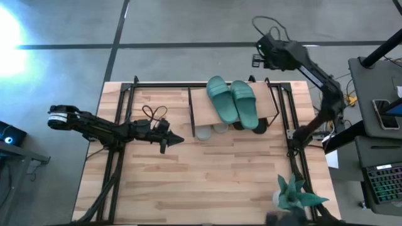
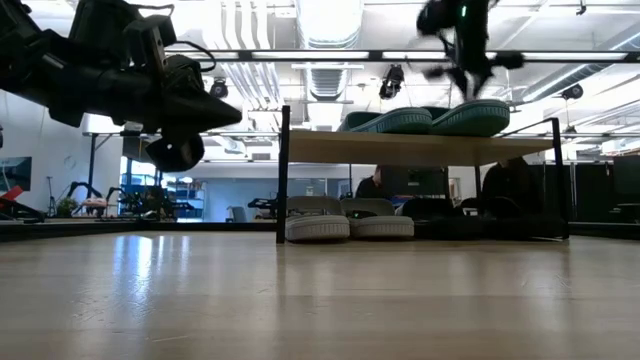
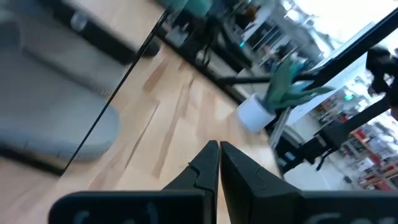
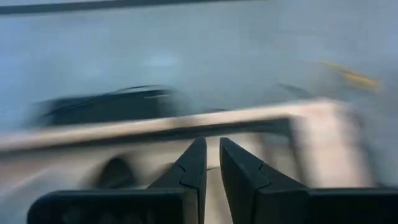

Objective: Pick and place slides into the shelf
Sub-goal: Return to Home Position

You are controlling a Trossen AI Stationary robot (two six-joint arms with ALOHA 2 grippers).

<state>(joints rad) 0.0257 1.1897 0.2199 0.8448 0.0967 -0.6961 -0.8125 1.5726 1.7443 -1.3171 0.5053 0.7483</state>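
Observation:
The shelf (image 1: pixel 269 108) stands at the table's far middle, a wooden plank on a black wire frame (image 2: pixel 284 170). A teal pair of slides (image 1: pixel 231 100) lies soles-down on the plank (image 2: pixel 400 147). Under the plank, on the table, stand a grey pair (image 2: pixel 348 225) and a black pair (image 2: pixel 440 208). My left gripper (image 1: pixel 178 139) hovers shut over the table, left of the shelf, holding nothing. My right gripper (image 1: pixel 257 55) is high beyond the shelf's far right corner, above the teal pair (image 2: pixel 430 120). Its fingers (image 4: pixel 196 155) are shut on nothing.
A potted plant (image 1: pixel 295 194) stands at the table's near right corner. The large black frame (image 1: pixel 119 125) runs along the table's left and right sides. A looped cable (image 1: pixel 154 113) lies by the left arm. Bare tabletop (image 1: pixel 213 182) stretches in front of the shelf.

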